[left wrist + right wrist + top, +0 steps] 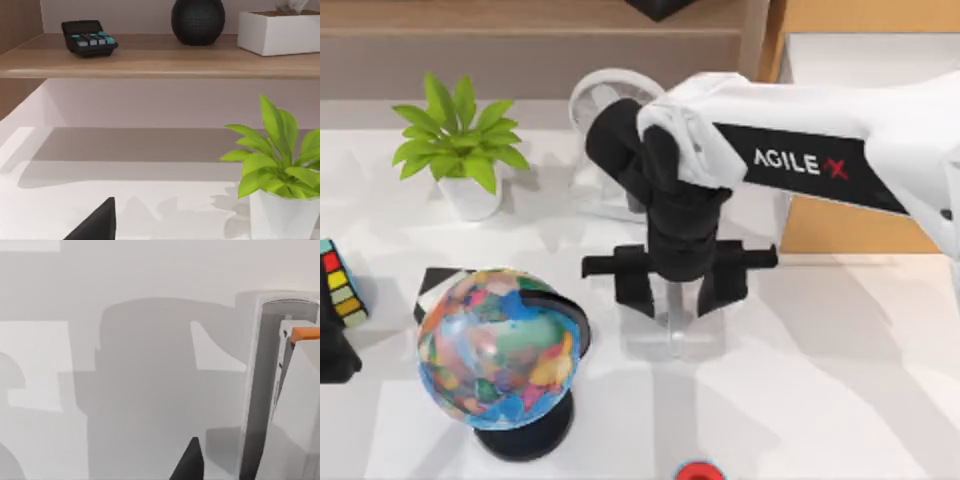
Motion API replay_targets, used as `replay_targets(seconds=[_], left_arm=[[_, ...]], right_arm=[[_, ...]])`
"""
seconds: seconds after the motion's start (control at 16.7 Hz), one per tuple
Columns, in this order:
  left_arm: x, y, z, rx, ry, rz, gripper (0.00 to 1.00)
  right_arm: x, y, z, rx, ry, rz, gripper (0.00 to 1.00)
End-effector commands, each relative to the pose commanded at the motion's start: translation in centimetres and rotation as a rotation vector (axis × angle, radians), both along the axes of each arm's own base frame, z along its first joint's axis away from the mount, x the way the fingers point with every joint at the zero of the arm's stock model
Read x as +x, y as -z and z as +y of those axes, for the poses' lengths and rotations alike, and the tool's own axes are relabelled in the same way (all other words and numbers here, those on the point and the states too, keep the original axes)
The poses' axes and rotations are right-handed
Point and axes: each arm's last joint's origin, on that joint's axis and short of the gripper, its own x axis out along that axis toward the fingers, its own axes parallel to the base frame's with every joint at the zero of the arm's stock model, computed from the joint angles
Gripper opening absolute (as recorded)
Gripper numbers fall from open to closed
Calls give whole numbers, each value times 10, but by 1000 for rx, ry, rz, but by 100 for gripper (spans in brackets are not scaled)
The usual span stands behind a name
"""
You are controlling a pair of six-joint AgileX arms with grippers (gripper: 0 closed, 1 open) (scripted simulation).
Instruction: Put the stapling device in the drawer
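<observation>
The right hand [678, 285] is hanging with fingers spread wide astride the pale stapling device [676, 318] lying mid-desk, so it should be lowering squarely and closing across the narrow body before lifting toward the drawer [865, 60] at the far right corner.

Globe [500, 347] and fan [603, 110] flank the stapler [677, 310]; table [840, 380] rightward lies open.

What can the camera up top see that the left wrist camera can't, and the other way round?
Top camera's extras: the globe, the desk fan, and the right gripper open over the stapling device, left of the drawer. Left wrist camera's extras: a calculator, a round black ball and a white box on the shelf. Both: the green plant and that shelf.
</observation>
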Motion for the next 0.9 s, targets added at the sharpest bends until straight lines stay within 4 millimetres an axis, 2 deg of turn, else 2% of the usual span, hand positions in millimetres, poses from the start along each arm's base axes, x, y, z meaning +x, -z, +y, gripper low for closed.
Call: replay_targets(seconds=[0.24, 0.9], left_arm=[[0, 0, 0, 0, 0, 0, 100], [0, 0, 0, 0, 0, 0, 100]], right_arm=[[0, 0, 0, 0, 0, 0, 2], [1, -5, 0, 1, 2, -1, 0]])
